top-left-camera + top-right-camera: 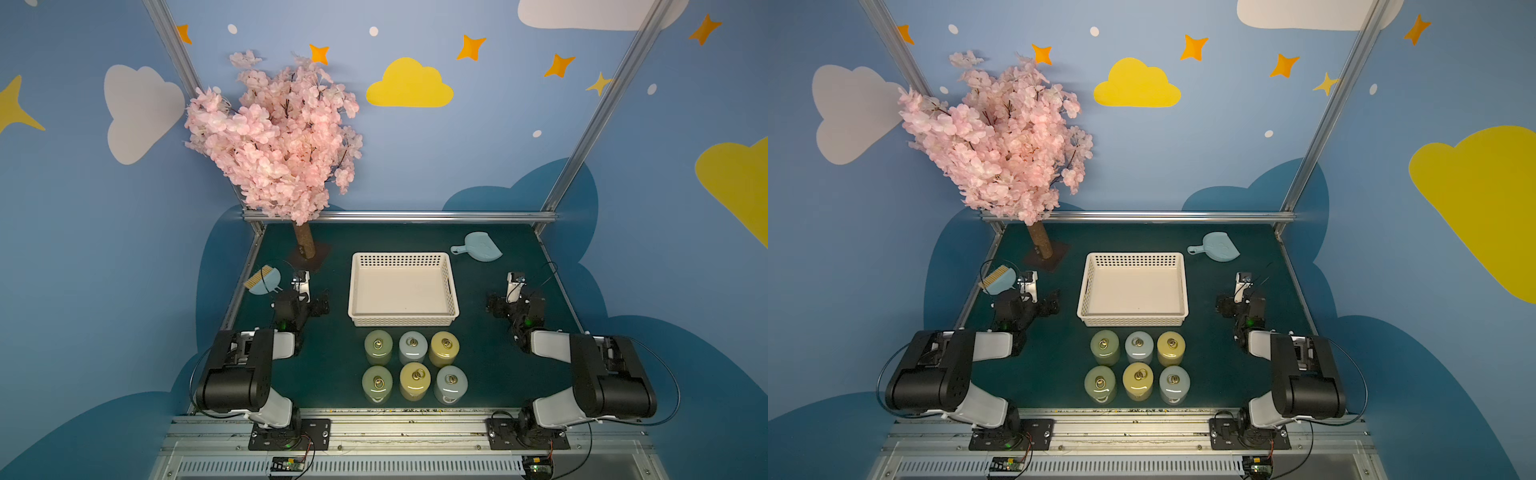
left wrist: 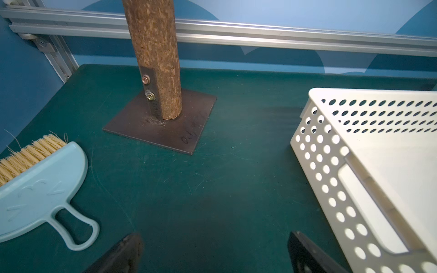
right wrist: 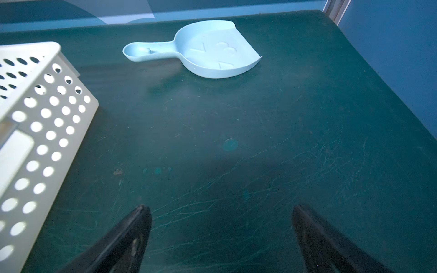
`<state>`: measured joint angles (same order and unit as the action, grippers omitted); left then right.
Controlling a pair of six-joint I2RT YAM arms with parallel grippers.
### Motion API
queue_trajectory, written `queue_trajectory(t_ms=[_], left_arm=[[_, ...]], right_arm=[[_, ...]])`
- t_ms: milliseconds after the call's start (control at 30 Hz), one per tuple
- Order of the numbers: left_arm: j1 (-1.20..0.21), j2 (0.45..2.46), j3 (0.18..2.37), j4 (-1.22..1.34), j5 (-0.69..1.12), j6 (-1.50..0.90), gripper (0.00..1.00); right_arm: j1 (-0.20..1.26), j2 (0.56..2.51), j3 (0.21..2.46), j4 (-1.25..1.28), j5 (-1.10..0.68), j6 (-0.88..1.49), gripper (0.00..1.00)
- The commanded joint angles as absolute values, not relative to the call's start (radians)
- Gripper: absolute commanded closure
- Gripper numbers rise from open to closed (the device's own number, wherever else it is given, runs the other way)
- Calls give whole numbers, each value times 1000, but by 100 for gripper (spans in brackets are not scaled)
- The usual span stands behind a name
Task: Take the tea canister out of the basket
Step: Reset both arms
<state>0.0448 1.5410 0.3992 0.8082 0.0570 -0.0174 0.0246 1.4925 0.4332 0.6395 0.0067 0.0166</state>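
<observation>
Canisters [image 1: 412,347], six squat pastel ones, stand before the empty white perforated plastic basket [image 1: 403,321]. Flanking it, left gripper [image 2: 215,238] and right gripper [image 3: 221,208] gape wide, empty; seemingly nothing has been lifted yet.

light: dim, from above | glare: canisters [image 1: 414,380] | shadows: soft | wrist views: near edge blurred

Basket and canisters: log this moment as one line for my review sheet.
basket: empty | canisters: six upright on table, outside basket | left gripper: open, empty | right gripper: open, empty | task: looks not started
</observation>
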Motion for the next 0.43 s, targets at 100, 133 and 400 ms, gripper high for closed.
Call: queue_trajectory(t_ms=[100,133,400], left_arm=[[43,1537,405,802,63,-4,0],[43,1537,405,801,61,-4,0],[36,1535,403,799,55,1,0]], right_arm=[[31,1473,451,639,21,2,1],[31,1474,450,639,21,2,1],[31,1473,450,640,21,2,1]])
